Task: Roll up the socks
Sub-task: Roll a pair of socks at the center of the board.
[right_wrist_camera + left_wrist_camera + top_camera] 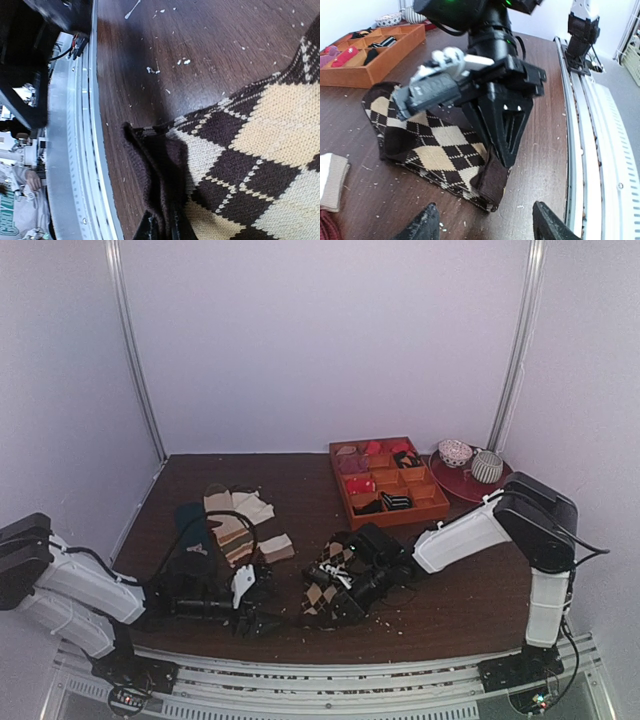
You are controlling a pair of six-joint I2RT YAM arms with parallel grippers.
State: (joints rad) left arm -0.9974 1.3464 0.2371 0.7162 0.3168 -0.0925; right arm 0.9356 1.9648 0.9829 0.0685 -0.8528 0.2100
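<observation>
**Top external view.** I observed the argyle socks (322, 578) lying on the brown surface (450, 590) near its front edge, between the two arms. The right hand (345, 600) was down on the near end of the socks. The left hand (262, 610) sat low, just left of the socks and apart from them. A heap of brown-and-cream striped socks (232, 535) and a dark teal sock (192, 530) lay behind the left hand. An orange compartment tray (400, 519) of rolled socks stood at the rear right. Beside it, a red plate (462, 483) carried two cups.

**Left wrist view.** The left hand's fingertips (427, 225) stood wide apart, with only bare surface between them; the hand was open and held nothing. Ahead of it, the socks lay flat in a folded band and ran diagonally back toward the tray (375, 55). The right hand's fingers (502, 145) came down to a closed point on the dark brown end of the socks. A cream cuff (332, 180) lay at the left edge.

**Right wrist view.** The right hand (161, 231) was clamped on the dark brown end of the socks (155, 165), which bunched upward into the fingers. The diamond-patterned length (260, 140) spread flat to the right. The aluminium base rail (80, 150) ran along the surface edge on the left.
</observation>
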